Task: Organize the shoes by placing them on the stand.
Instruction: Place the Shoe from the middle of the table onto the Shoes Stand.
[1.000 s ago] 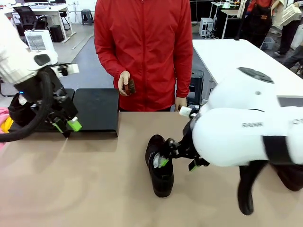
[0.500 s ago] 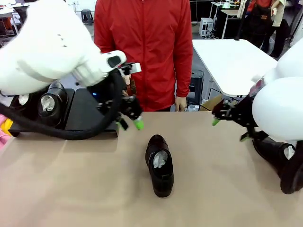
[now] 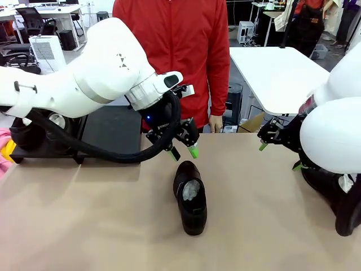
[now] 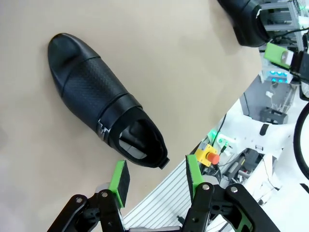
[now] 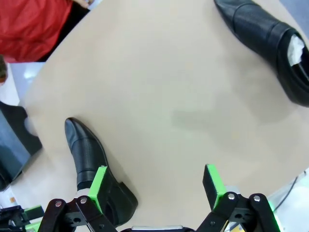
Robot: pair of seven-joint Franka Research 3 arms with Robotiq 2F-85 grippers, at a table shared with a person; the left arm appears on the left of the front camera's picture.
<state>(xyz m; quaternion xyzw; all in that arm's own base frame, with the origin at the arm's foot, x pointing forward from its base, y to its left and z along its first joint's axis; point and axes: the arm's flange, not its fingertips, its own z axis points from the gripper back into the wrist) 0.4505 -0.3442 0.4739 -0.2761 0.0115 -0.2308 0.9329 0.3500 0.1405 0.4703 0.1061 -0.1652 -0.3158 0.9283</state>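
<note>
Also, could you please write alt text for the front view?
The left gripper, open, hovers near the heel end of a black shoe lying in the middle of the table, toe away from the camera. The right gripper, also open, hangs at the right beside another shoe. A person in red stands at the far side by the stand.

A glossy black middle shoe (image 3: 190, 199) (image 4: 99, 99) with a pebbled upper stood upright on its sole at the centre of the desk (image 3: 101, 226), rounded toe away from the robot's side and pale stuffing showing in the opening at the near end. A second shoe (image 3: 333, 192), partly hidden, lay at the desk's right edge with pale stuffing in its mouth. The low matte-black stand (image 3: 115, 131) sat at the far left of the desk, its right panel bare, its left panel carrying a third shoe (image 3: 56, 121) with a fourth shoe (image 3: 23, 134) just beside it.
</note>
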